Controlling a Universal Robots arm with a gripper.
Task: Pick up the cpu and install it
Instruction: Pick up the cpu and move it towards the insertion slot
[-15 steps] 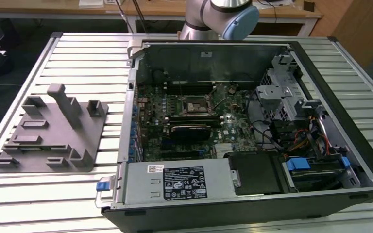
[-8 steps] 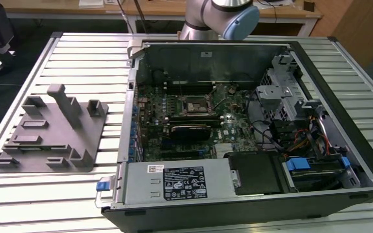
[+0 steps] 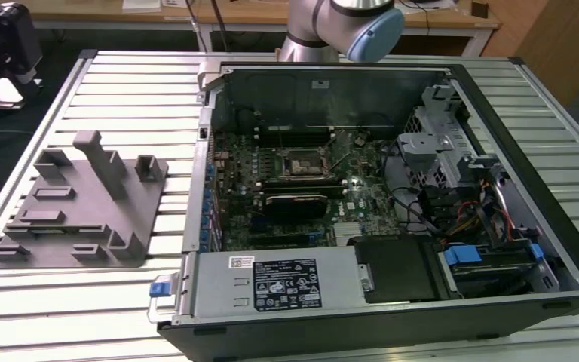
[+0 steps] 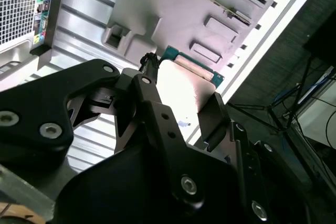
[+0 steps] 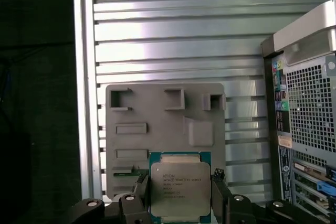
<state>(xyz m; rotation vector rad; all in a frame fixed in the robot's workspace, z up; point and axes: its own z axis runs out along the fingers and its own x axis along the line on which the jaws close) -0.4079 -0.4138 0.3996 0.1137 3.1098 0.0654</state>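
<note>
- In the exterior view, my arm (image 3: 342,23) shows a grey link and a blue-capped joint.
- In the first wrist view, my gripper (image 5: 180,196) has its black fingers (image 5: 218,195) clamped on opposite edges of the cpu (image 5: 180,184).

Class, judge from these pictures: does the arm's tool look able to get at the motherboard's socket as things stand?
Probably yes: the case lies with its side open, and nothing sits over the socket in the exterior view. The tool grips the cpu.

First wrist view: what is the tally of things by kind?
cpu: 1, gripped
gripper: 1
fixture: 1
case: 1
table: 1
Total: 5
</note>
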